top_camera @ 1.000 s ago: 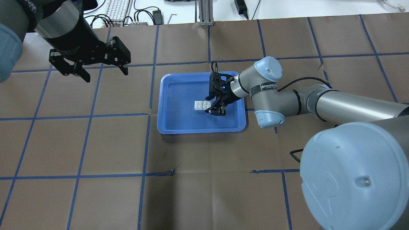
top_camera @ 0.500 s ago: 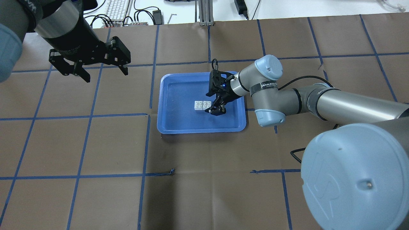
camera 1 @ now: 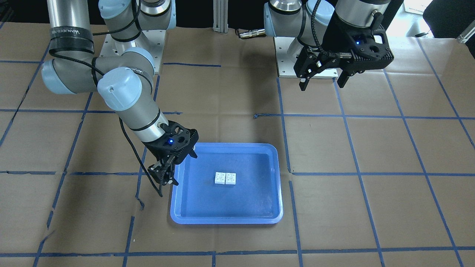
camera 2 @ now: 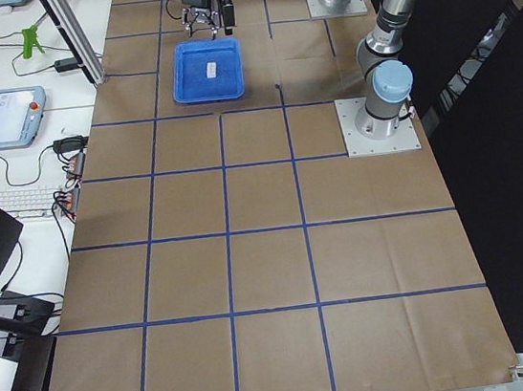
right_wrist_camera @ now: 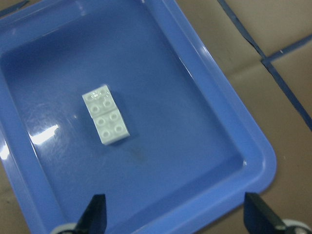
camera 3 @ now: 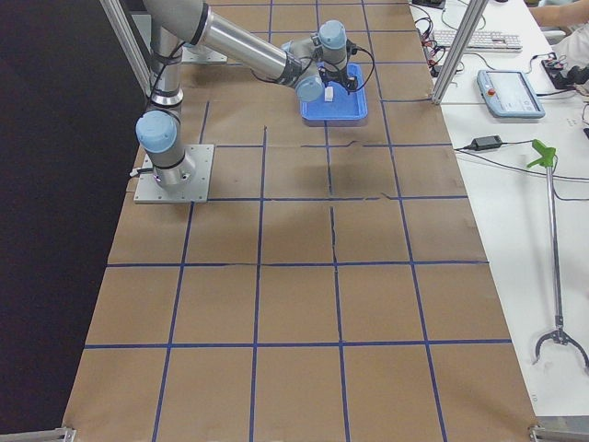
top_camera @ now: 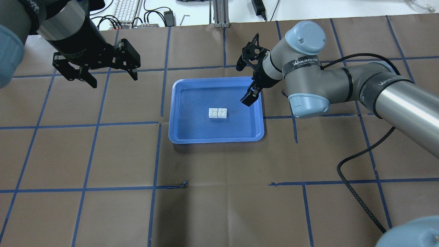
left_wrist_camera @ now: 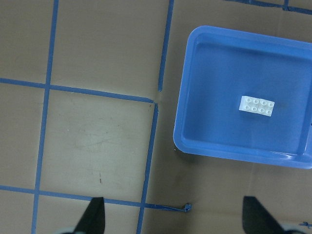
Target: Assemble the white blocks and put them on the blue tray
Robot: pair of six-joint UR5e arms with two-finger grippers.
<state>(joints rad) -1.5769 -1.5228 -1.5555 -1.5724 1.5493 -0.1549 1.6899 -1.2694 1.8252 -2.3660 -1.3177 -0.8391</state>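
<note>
The two white blocks (top_camera: 217, 113) lie joined side by side, studs up, near the middle of the blue tray (top_camera: 216, 140). They also show in the front view (camera 1: 225, 178), the left wrist view (left_wrist_camera: 257, 106) and the right wrist view (right_wrist_camera: 106, 114). My right gripper (top_camera: 241, 85) is open and empty, raised over the tray's right rim, apart from the blocks. In the front view this gripper (camera 1: 180, 167) hangs over the tray's (camera 1: 226, 219) left edge. My left gripper (top_camera: 113, 81) is open and empty, high above the table, left of the tray.
Brown paper with a blue tape grid covers the table. A keyboard (top_camera: 124, 10) and cables lie beyond the far edge. The right arm's black cable (top_camera: 356, 192) loops over the table on the right. Both arm bases (camera 1: 308, 70) stand on the robot's side.
My right gripper has drawn back from the white blocks, rising and moving right toward the tray's right rim. The blocks stay in the tray. The left arm has not moved.
</note>
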